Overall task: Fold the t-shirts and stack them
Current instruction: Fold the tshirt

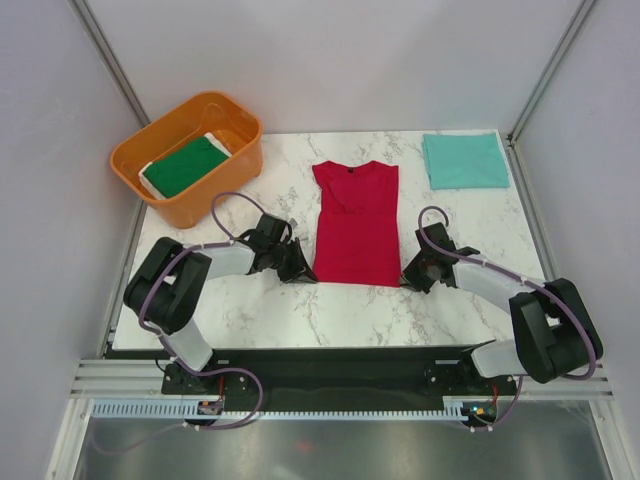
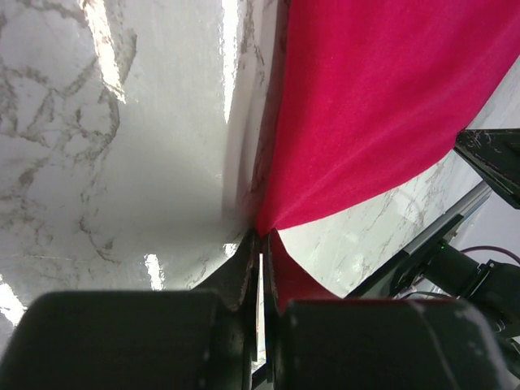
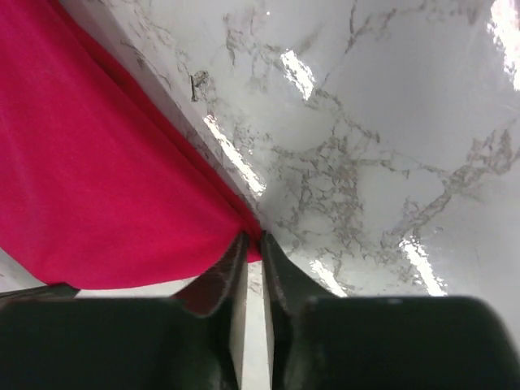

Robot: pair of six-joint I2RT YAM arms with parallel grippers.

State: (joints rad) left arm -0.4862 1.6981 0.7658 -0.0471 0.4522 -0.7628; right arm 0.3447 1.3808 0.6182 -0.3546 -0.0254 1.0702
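A bright red t-shirt (image 1: 355, 225) lies flat in the middle of the marble table, sleeves tucked in, its hem toward the arms. My left gripper (image 1: 300, 272) is at the hem's left corner. In the left wrist view it (image 2: 262, 236) is shut on that corner of the red cloth (image 2: 382, 106). My right gripper (image 1: 412, 275) is at the hem's right corner. The right wrist view shows it (image 3: 253, 240) pinching the red cloth (image 3: 106, 179) there. A teal t-shirt (image 1: 465, 160) lies folded at the back right. A dark green t-shirt (image 1: 185, 165) with a white edge rests folded inside the tub.
An orange plastic tub (image 1: 215, 195) stands at the table's back left corner. Bare marble table (image 1: 250, 310) lies between the red shirt's hem and the near edge. Grey walls close in the left, right and back sides.
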